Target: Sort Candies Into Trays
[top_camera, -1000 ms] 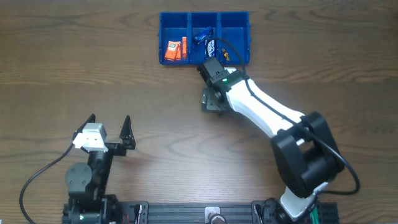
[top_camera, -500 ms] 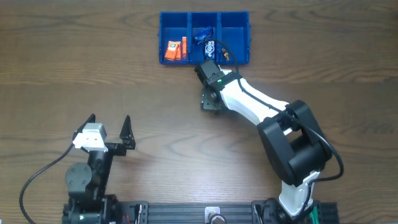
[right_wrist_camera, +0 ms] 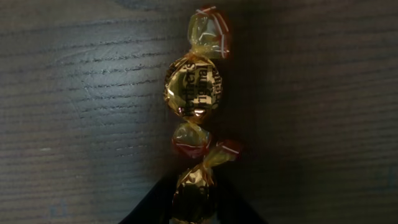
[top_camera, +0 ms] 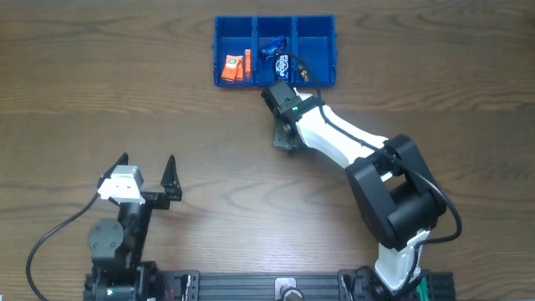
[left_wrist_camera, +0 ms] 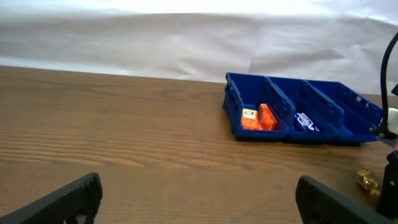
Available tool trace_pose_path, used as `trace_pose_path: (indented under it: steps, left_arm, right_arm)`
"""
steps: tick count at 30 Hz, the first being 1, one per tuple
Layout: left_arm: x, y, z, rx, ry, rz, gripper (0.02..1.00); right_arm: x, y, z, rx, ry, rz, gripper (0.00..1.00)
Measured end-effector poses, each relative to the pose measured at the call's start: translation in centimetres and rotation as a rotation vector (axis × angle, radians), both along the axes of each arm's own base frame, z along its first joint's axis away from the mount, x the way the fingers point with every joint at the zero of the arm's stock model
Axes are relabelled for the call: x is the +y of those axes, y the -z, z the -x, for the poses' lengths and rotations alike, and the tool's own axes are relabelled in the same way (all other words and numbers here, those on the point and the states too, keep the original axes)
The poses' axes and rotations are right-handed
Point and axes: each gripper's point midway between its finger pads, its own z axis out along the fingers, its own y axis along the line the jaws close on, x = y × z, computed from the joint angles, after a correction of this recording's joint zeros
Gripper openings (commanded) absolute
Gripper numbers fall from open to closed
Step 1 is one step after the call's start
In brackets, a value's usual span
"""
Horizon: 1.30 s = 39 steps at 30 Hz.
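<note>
The blue tray with three compartments stands at the far middle of the table; its left compartment holds orange candies and its middle one blue candies. Just in front of it, my right gripper is low over the wood. In its wrist view the right gripper is shut on a gold candy, which touches a second gold candy lying on the table. A gold candy also shows beside that gripper in the left wrist view. My left gripper stands open near the front left, holding nothing.
The tray also shows in the left wrist view, with orange candies in one end compartment. A black cable from the right arm loops over the tray's right side. Bare wood surrounds the tray.
The right arm's shoulder and elbow have swung a little to the left, and its gripper has shifted slightly by the tray's front. The left arm has not moved.
</note>
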Motion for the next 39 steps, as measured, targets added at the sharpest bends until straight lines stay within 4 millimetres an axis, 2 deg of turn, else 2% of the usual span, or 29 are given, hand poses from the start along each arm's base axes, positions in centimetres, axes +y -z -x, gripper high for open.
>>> trace_pose_path:
  steps: [4, 6, 7, 9, 10, 11, 12, 14, 15, 16, 18, 20, 22, 23, 25, 26, 28, 32, 34, 36, 39]
  left_arm:
    - [0.0, 0.0, 0.0, 0.0, 0.0, 0.0, 0.998]
    - [0.0, 0.0, 0.0, 0.0, 0.0, 0.0, 0.998]
    - [0.0, 0.0, 0.0, 0.0, 0.0, 0.0, 0.998]
    - [0.0, 0.0, 0.0, 0.0, 0.0, 0.0, 0.998]
    - [0.0, 0.0, 0.0, 0.0, 0.0, 0.0, 0.998]
    - [0.0, 0.0, 0.0, 0.0, 0.0, 0.0, 0.996]
    - [0.0, 0.0, 0.0, 0.0, 0.0, 0.0, 0.998]
    - [0.0, 0.0, 0.0, 0.0, 0.0, 0.0, 0.998]
    - [0.0, 0.0, 0.0, 0.001, 0.0, 0.0, 0.998]
    - [0.0, 0.0, 0.0, 0.0, 0.0, 0.0, 0.998]
    - [0.0, 0.0, 0.0, 0.0, 0.0, 0.0, 0.998]
    - [0.0, 0.0, 0.0, 0.0, 0.0, 0.0, 0.998]
    - [0.0, 0.0, 0.0, 0.0, 0.0, 0.0, 0.998]
    - [0.0, 0.0, 0.0, 0.0, 0.0, 0.0, 0.998]
    - [0.0, 0.0, 0.0, 0.0, 0.0, 0.0, 0.998]
    - [0.0, 0.0, 0.0, 0.0, 0.0, 0.0, 0.998]
    - [0.0, 0.0, 0.0, 0.0, 0.0, 0.0, 0.998]
    - [0.0, 0.0, 0.0, 0.0, 0.0, 0.0, 0.998]
    - [0.0, 0.0, 0.0, 0.0, 0.0, 0.0, 0.998]
    - [0.0, 0.0, 0.0, 0.0, 0.0, 0.0, 0.996]
    - [0.0, 0.0, 0.0, 0.0, 0.0, 0.0, 0.998]
  right_arm:
    - [-0.8, -0.1, 0.9, 0.033, 0.002, 0.033, 0.189]
    - [-1.7, -1.3, 1.6, 0.041, 0.007, 0.059, 0.189]
    - [-2.2, -3.2, 1.5, 0.006, 0.015, 0.057, 0.189]
    - [-2.7, -9.1, -0.1, -0.155, 0.028, 0.006, 0.189]
    - [-3.0, -14.0, -2.2, -0.298, 0.025, -0.035, 0.189]
    - [-3.1, -17.3, -4.4, -0.404, 0.024, -0.06, 0.191]
    - [-3.3, -20.0, -6.6, -0.506, 0.028, -0.074, 0.191]
    - [-4.3, -23.5, -11.3, -0.683, 0.03, -0.058, 0.191]
    - [-4.4, -23.5, -13.1, -0.721, 0.023, -0.039, 0.189]
    - [-4.5, -23.1, -14.0, -0.733, 0.018, -0.027, 0.189]
    - [-4.2, -20.2, -16.2, -0.71, -0.006, 0.009, 0.189]
    - [-4.1, -15.5, -17.1, -0.628, -0.033, 0.05, 0.189]
    - [-4.3, -13.6, -17.6, -0.604, -0.037, 0.062, 0.196]
    - [-4.3, -13.5, -17.7, -0.604, -0.036, 0.063, 0.205]
    - [-4.2, -13.9, -18.1, -0.621, -0.035, 0.058, 0.343]
    - [-4.2, -14.1, -18.2, -0.628, -0.036, 0.058, 0.485]
    - [-4.1, -14.5, -18.4, -0.639, -0.044, 0.059, 0.985]
    - [-4.1, -14.6, -18.5, -0.64, -0.046, 0.06, 1.0]
    - [-4.3, -14.5, -17.9, -0.595, -0.053, 0.076, 1.0]
    - [-4.4, -16.2, -17.0, -0.543, -0.064, 0.092, 1.0]
    - [-4.0, -18.3, -12.9, -0.446, -0.087, 0.085, 1.0]
